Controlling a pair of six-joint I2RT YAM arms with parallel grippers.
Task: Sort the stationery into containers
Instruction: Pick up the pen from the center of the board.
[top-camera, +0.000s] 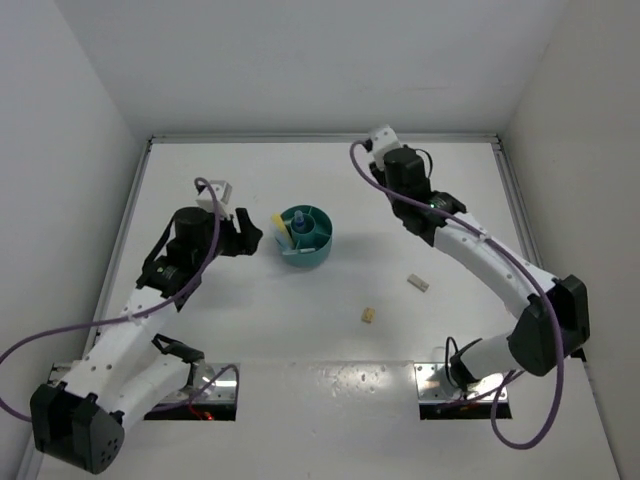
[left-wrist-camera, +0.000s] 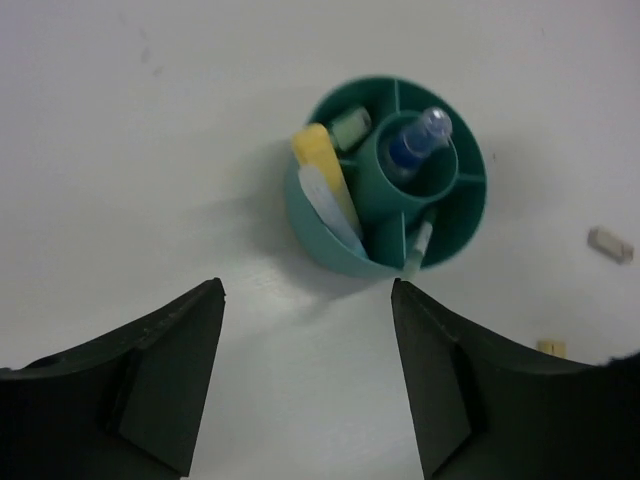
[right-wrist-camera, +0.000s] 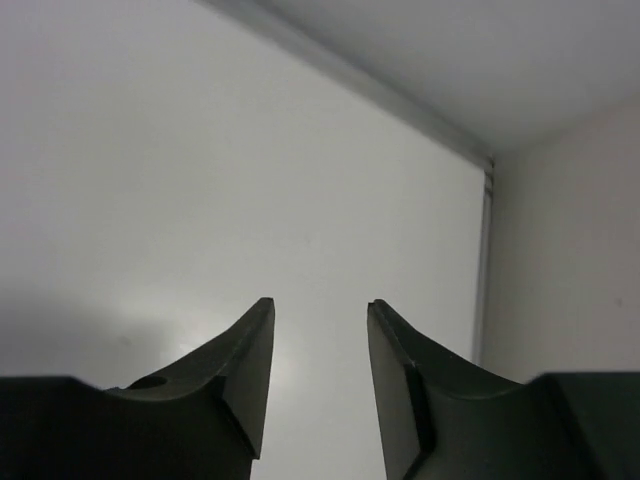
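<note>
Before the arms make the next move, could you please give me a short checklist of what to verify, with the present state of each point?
1. Left gripper empty: ok, jaws apart, nothing between them.
2. Right gripper empty: ok, jaws apart, nothing between them.
3. Organiser upright: ok.
4. All stationery in the organiser: not ok; a beige block and a tan block lie on the table.
5. Right gripper aimed at a block: not ok; its camera shows neither block.
6. Pen settled in its compartment: cannot tell; its end sticks out over the rim.
</note>
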